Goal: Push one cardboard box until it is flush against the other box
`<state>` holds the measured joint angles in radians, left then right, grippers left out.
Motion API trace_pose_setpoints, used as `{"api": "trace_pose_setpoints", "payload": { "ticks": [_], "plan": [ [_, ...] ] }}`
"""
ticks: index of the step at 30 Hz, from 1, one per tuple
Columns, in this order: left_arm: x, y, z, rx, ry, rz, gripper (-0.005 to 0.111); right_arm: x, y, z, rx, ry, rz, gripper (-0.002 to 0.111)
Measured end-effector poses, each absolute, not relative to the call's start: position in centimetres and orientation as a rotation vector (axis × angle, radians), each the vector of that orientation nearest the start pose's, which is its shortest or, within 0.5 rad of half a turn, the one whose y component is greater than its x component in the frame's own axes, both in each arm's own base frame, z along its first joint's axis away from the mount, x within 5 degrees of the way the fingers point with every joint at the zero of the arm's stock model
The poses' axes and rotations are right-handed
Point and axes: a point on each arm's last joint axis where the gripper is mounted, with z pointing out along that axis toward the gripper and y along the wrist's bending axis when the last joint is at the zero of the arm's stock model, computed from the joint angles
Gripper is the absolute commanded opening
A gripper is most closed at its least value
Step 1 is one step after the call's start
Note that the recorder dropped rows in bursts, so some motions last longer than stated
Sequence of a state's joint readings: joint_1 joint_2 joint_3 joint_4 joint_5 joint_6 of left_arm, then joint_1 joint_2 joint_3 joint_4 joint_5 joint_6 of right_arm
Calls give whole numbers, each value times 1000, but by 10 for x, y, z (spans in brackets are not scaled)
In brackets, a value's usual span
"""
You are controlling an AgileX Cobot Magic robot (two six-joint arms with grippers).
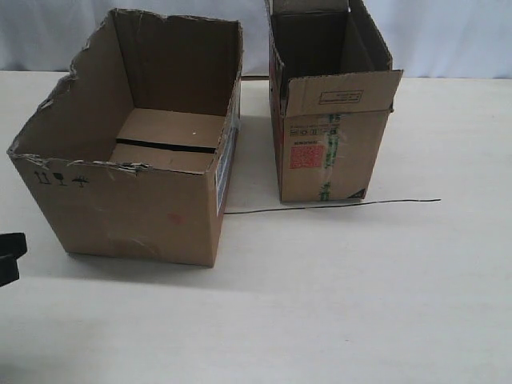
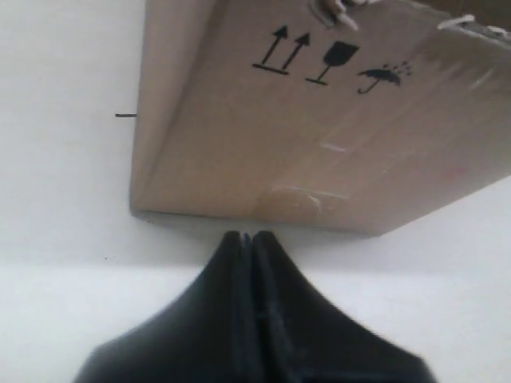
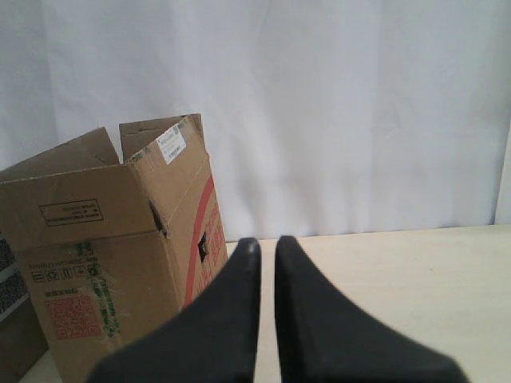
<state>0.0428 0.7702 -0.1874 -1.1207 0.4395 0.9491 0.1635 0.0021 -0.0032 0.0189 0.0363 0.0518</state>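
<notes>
The cardboard box (image 1: pixel 136 212), wide with a ragged torn rim, black handling symbols and a faint red spot, stands on the left of the table. The other box (image 1: pixel 332 152), narrower with a red label and green-striped tape, stands to its right, a gap of bare table between them. My left gripper (image 1: pixel 10 258) shows at the exterior view's left edge, left of the cardboard box. In the left wrist view, my left gripper (image 2: pixel 247 236) is shut and empty, just short of the cardboard box (image 2: pixel 319 144). My right gripper (image 3: pixel 267 241) stands slightly open and empty beside the other box (image 3: pixel 96 263); the exterior view does not show it.
A thin black line (image 1: pixel 336 205) runs across the pale table (image 1: pixel 360 296) in front of the other box. A white backdrop (image 3: pixel 335 104) closes off the far side behind both boxes.
</notes>
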Motion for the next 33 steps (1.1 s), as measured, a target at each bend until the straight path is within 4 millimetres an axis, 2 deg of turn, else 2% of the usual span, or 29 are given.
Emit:
{"api": "trace_pose_setpoints", "payload": {
  "ticks": [10,13,16,20,33],
  "plan": [
    [115,-35,182,103,2171,-523,0,56,9,211,-71,1520,188,5],
    [125,-35,202,143,2069,-507,0,56,9,211,-71,1520,188,5],
    [140,-31,236,107,1967,-471,0,56,9,211,-71,1520,188,5],
    [143,-29,276,153,1886,-398,0,56,9,211,-71,1520,188,5],
    [144,-22,278,106,1901,-315,0,56,9,211,-71,1520,188,5]
  ]
}}
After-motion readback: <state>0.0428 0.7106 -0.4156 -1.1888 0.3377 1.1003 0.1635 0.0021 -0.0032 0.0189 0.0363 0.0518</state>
